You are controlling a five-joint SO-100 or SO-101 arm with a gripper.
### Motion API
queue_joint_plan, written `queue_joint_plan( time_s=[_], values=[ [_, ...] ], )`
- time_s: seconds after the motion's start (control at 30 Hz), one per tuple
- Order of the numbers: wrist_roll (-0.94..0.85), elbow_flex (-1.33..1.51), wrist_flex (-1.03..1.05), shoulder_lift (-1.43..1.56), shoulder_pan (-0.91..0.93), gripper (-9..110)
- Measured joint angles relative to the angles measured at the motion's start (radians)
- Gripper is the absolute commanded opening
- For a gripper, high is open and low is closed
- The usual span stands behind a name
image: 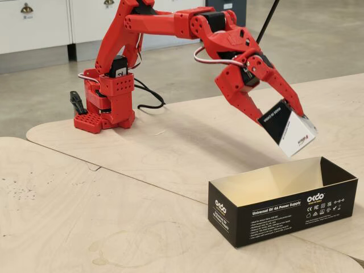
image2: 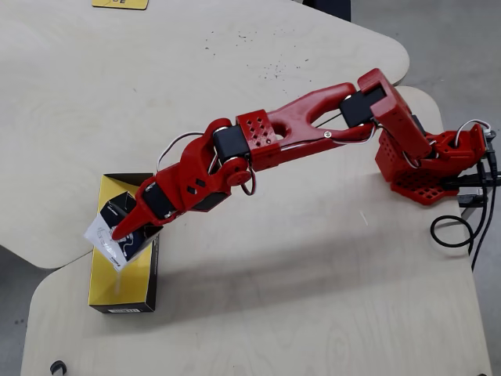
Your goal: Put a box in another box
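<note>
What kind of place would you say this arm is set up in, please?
Probably a workshop or lab: bare plywood tabletops pushed together, a concrete floor with plain white cabinets, and the red arm's pincer holding a small carton.

Small carton point(image: 289, 129), black on top and white below with a little red logo, tilted in the air, up above the far end of the long box. Long black box point(image: 284, 214), open on top, pale yellow inside, white words on its side, flat on the wooden table.
</note>
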Motion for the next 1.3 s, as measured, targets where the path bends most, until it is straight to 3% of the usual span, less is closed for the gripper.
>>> queue_joint_plan(
  time_s=[0.4,0.7,1.3],
  values=[
    [-0.133,0.132,-0.069,0.015,-0.018,8],
    [-0.186,0.178,-0.107,0.041,-0.021,22],
    [-0.215,0.227,-0.158,0.063,0.037,27]
  ],
)
